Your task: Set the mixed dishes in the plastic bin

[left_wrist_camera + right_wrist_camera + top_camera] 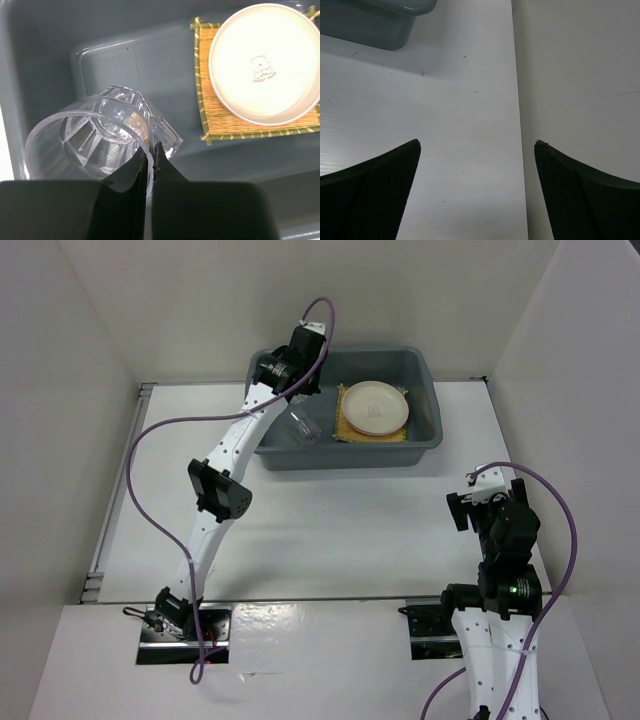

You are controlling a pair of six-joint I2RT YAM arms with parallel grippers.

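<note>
My left gripper (299, 416) (151, 151) is shut on the rim of the small clear cup (305, 429) (85, 140), which lies tilted on its side over the left half of the grey plastic bin (431, 392) (45, 55). In the bin's right half the cream plate (375, 406) (265, 60) lies on the yellow bamboo mat (345, 430) (220, 117). My right gripper (468, 502) (477, 145) is open and empty above the white table, near the bin's right corner (385, 20). The pink bowl is out of view.
White walls enclose the table (330, 530) on the left, back and right. The right wall (580, 75) stands close beside my right gripper. A purple cable (150, 430) loops off the left arm.
</note>
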